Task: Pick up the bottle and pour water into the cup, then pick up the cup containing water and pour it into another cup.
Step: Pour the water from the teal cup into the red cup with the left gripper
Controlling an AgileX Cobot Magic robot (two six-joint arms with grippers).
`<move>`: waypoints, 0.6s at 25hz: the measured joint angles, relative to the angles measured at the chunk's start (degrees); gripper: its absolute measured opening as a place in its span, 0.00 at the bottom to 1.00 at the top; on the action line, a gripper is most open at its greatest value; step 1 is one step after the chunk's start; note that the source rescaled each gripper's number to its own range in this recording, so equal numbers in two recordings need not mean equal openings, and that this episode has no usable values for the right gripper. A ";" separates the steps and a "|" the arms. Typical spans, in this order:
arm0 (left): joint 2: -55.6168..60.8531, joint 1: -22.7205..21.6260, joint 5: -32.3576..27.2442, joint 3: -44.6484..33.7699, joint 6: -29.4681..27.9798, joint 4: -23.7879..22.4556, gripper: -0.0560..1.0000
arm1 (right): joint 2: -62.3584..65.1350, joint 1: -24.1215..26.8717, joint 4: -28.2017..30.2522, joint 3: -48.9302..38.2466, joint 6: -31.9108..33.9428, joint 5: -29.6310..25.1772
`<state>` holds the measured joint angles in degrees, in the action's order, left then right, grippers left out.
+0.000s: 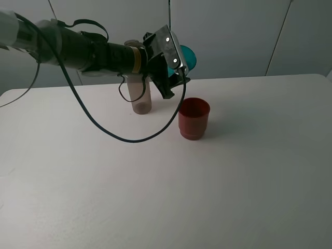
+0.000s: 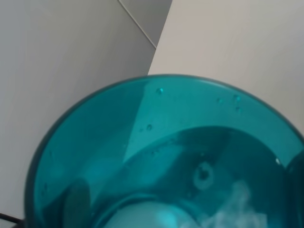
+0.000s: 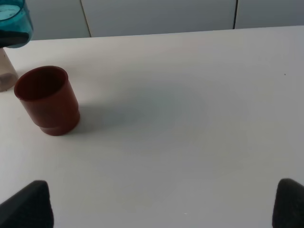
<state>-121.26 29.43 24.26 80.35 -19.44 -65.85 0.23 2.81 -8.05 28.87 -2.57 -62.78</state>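
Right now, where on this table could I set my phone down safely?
The whole near half of the table is bare, as is the stretch right of the red cup. It is crowded at the back middle, where the bottle, the red cup and the raised teal cup cluster.

Robot lab test bench: plain white table [image 1: 259, 181], grey wall panels [image 1: 233, 36], cabled robot arm [image 1: 78, 49].

Red cup [image 3: 46, 100] upright on table [image 3: 190, 118], teal cup [image 3: 14, 21] nearby — hand [image 3: 156, 204] spread wide
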 joint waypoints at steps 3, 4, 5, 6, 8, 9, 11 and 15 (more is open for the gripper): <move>0.00 0.13 -0.92 0.11 1.58 -0.12 0.10 | 0.00 0.00 0.00 0.00 0.00 0.00; 0.00 0.17 -1.19 0.11 2.09 -0.22 0.10 | 0.00 0.00 0.00 0.00 0.00 0.00; 0.00 0.17 -1.33 0.20 2.52 -0.22 0.10 | 0.00 0.00 0.00 0.00 0.00 0.00; 0.00 0.17 -1.33 0.20 2.78 -0.34 0.10 | 0.00 0.00 0.00 0.00 0.00 0.00; 0.00 0.17 -1.66 0.20 3.61 -0.34 0.10 | 0.00 0.00 0.00 0.00 0.00 0.00; 0.00 0.27 -2.03 0.20 4.23 -0.34 0.10 | 0.00 0.00 0.00 0.00 0.00 0.00; 0.00 0.26 -2.84 0.20 4.83 -0.45 0.10 | 0.00 0.00 0.00 0.00 0.00 0.00; 0.00 0.40 -4.07 0.20 6.28 -0.45 0.09 | 0.00 0.00 0.00 0.00 0.00 0.00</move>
<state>-121.26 29.82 20.18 80.55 -13.15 -66.30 0.23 2.81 -8.05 28.87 -2.57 -62.78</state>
